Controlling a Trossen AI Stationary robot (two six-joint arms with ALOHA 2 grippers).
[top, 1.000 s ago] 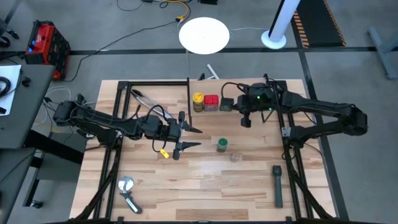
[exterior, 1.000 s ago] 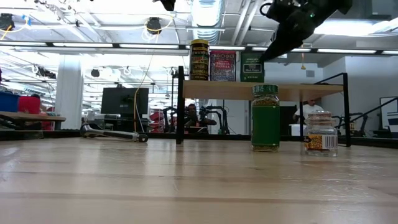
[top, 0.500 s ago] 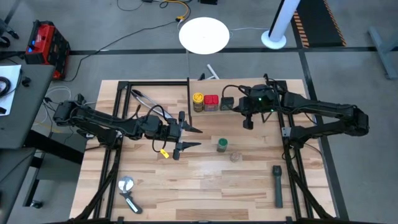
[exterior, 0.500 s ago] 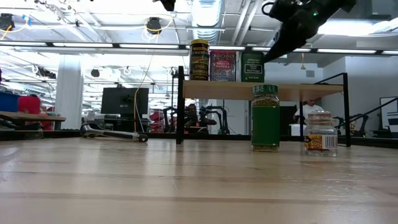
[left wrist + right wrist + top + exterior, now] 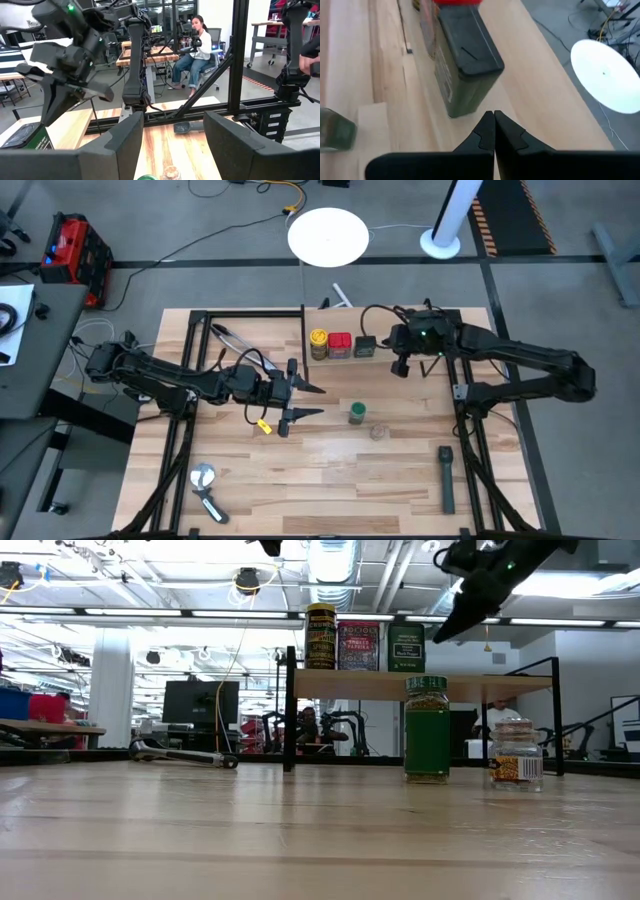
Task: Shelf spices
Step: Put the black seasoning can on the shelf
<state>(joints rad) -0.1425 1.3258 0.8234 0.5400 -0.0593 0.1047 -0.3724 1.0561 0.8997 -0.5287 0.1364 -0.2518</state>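
We have three spices on the shelf (image 5: 440, 330) and two not yet there. The yellow jar (image 5: 318, 342), red tin (image 5: 339, 344) and dark grey tin (image 5: 364, 346) stand in a tight row at the shelf's left end, side by side, which leaves the bare board to their right free for the rest. In the low view all three stand upright, long axes vertical, labels facing the near side.

Our right gripper (image 5: 403, 366) hangs above the shelf just right of the grey tin; in its wrist view the fingers (image 5: 490, 131) meet tip to tip with nothing between them, so we judge it has let the tin go.

The green-lidded jar (image 5: 357, 413) and the small clear-tan jar (image 5: 378, 431) stand upright on the tabletop, on the near side of the shelf, close together but apart.

Our left gripper (image 5: 303, 401) waits over the table left of the green-lidded jar, fingers spread wide and empty, pointing right toward it.
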